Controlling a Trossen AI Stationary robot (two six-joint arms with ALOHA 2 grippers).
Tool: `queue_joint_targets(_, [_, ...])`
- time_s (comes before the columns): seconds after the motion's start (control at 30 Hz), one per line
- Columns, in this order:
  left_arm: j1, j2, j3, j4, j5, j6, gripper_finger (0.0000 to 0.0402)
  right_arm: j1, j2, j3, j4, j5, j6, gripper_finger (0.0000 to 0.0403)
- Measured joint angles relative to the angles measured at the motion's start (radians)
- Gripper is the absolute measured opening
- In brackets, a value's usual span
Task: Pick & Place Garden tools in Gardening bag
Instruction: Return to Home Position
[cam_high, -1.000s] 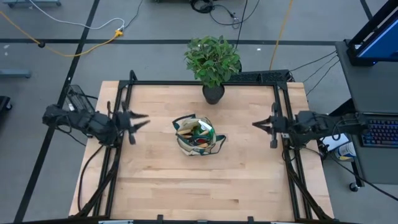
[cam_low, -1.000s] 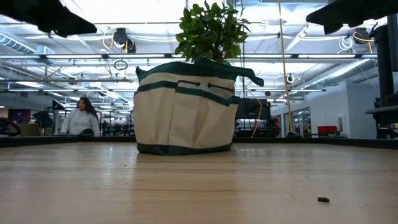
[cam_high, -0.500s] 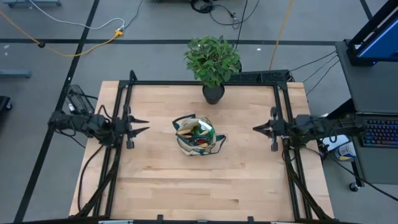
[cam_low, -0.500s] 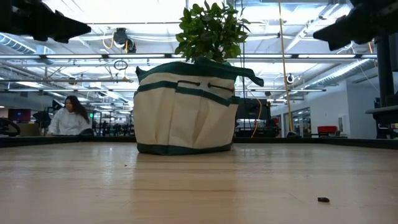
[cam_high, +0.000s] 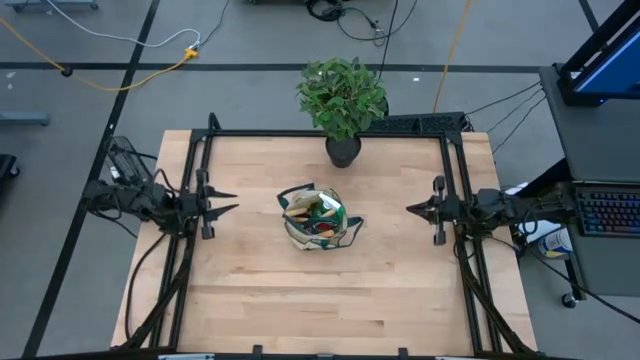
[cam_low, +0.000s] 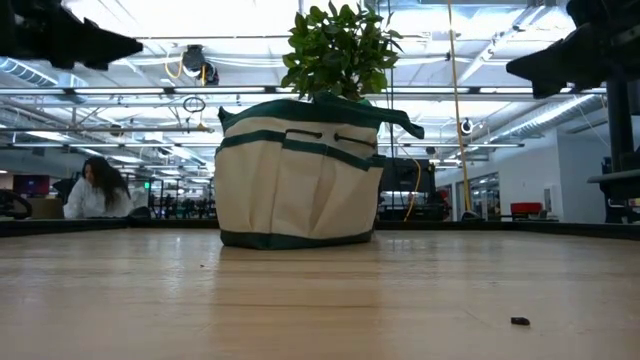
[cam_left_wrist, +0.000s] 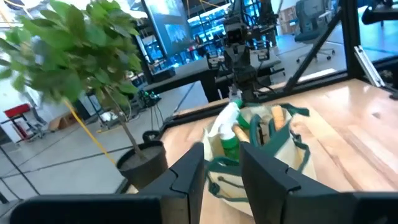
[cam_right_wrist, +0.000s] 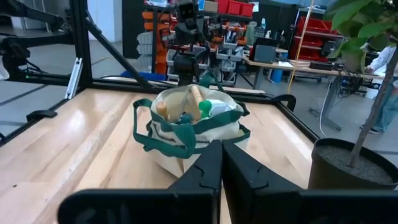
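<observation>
The beige gardening bag with green trim stands on its base in the middle of the table. It also shows in the low view. A green spray bottle and wooden tool handles stick out of its top. My left gripper hovers left of the bag, open and empty, pointing at it. My right gripper hovers right of the bag, shut and empty, pointing at it.
A potted leafy plant stands in a black pot at the table's far edge, behind the bag. Black frame rails run along the table's left, right and far sides. A small dark speck lies near the front. A person is in the room beyond.
My left gripper has turned from a slanted pose to point straight at the bag and has shifted a little toward the near edge. My right gripper has come down a little. The bag has not moved.
</observation>
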Motion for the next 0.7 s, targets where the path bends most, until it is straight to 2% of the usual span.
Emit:
queue_joint_targets(0.3, [0.0,0.001,-0.132,0.212,-0.002,0.021,0.0106,0.0,-0.033,-0.048,0.012,0.002,0.01,0.0])
queue_joint_targets(0.7, [0.0,0.001,-0.219,0.267,-0.005,-0.035,0.0106,0.0,-0.033,-0.052,0.017,0.003,0.058,0.0])
